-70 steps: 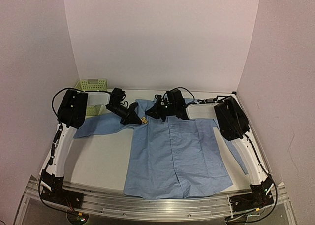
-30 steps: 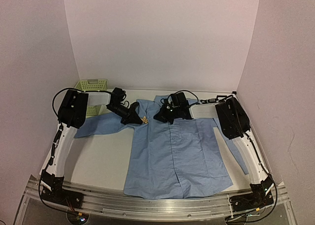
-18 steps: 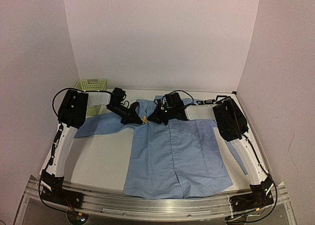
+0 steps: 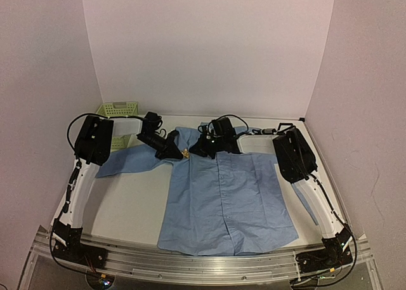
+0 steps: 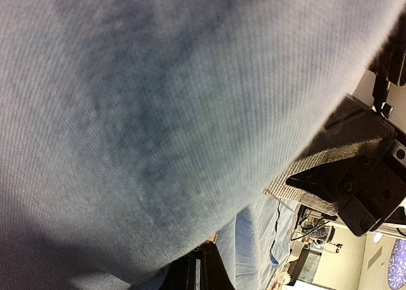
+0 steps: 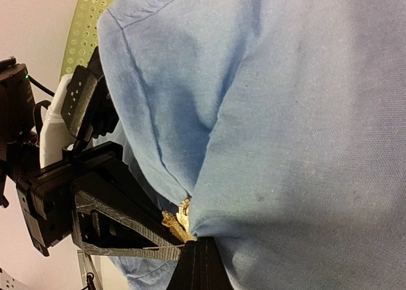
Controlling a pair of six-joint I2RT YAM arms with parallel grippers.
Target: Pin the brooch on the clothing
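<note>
On white desk (image 4: 127,207): one shirt (image 4: 228,201), one basket (image 4: 117,109), one brooch (image 4: 186,154) clenched in left end effector (image 4: 179,152); right end effector (image 4: 193,151) pinching shirt.

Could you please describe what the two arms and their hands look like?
The left arm and right arm have white links, black joint housings and looping black cables. The left hand and right hand are black, with wedge fingers and grey ribbed pads.

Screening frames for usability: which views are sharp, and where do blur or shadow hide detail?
Top view: evenly lit, sharp, but the brooch is a tiny speck. Left wrist view: the shirt fills it, soft from closeness, with a dark shadowed patch. Right wrist view: weave and brooch crisp.
</note>
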